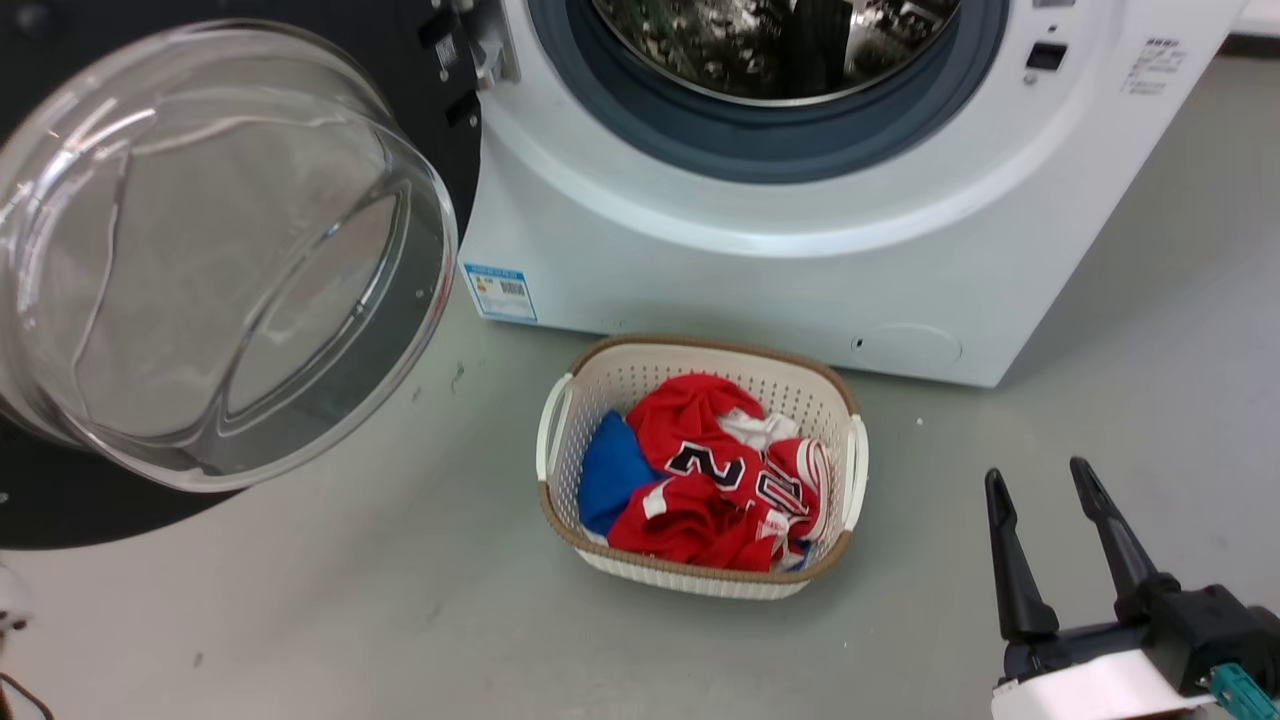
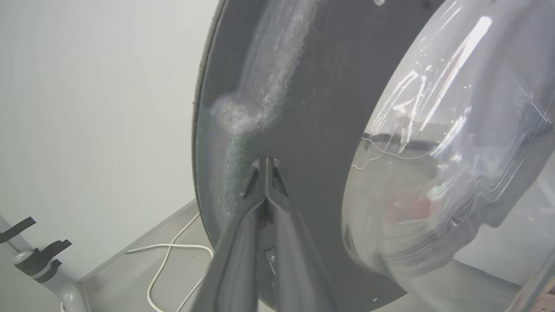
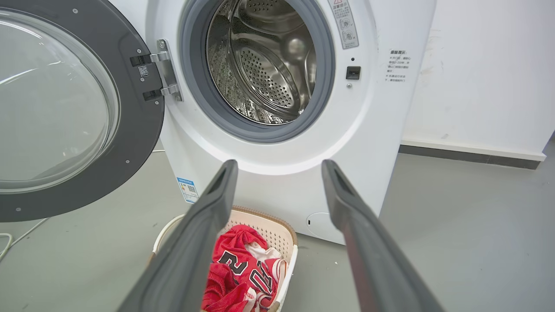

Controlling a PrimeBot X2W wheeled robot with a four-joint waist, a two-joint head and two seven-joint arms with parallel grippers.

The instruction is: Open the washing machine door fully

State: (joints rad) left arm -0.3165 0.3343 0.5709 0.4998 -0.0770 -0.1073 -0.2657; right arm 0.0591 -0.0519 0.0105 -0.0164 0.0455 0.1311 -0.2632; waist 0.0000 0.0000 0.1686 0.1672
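- Washing machine door (image 1: 220, 260): swung out to the left of the machine on its hinge (image 3: 167, 69), with the inner face and glass bowl turned toward the room. Judged wide open or very nearly so.
- Left hand (image 2: 265, 162): fingers clenched together with nothing between them, tips at the dark inner ring of the door, beside the glass bowl. Contact looks likely, though the wrist view cannot settle it.
- Right hand (image 1: 1037, 475): released, fingers spread and empty, low at the right, well apart from the door.
- Drum (image 3: 264, 65): mouth uncovered.
- Basket (image 1: 700, 585): on the floor in front of the machine, with red and blue clothes (image 1: 720, 470) inside. It looks to lie outside the door's swing.
- Handling note: push with the closed tips on the dark ring, not on the glass. Follow the arc round the hinge, go slowly, and stop when the hinge resists.
- Caution: the tips may slide on the glossy ring. A push nearer the free edge should need less force.
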